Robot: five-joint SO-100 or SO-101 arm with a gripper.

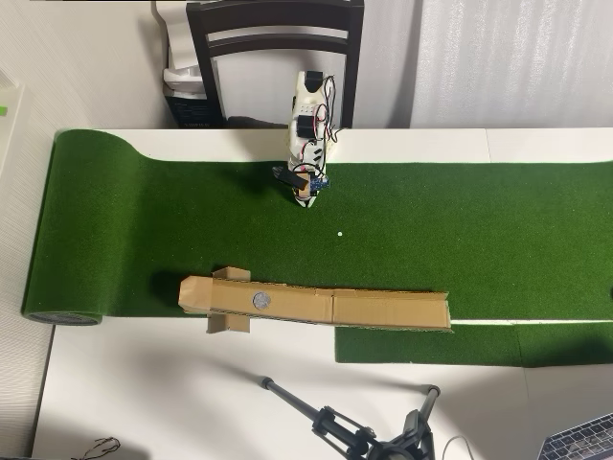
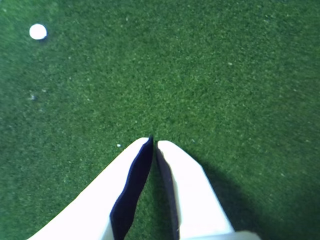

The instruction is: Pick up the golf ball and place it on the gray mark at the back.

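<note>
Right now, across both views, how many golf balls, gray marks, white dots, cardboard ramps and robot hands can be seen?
golf ball: 1 in view
gray mark: 1
white dot: 0
cardboard ramp: 1
hand: 1, closed and empty
Total: 4

A home room: dark wooden chair (image 1: pixel 276 38), white curtain (image 1: pixel 508 62), putting turf (image 1: pixel 479 220) across a white table (image 1: pixel 144 393).

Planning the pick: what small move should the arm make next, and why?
Probably open the gripper and move toward the ball: its jaws are shut on nothing, and both views show the ball, a tiny white dot on the turf. The gray mark is bare.
</note>
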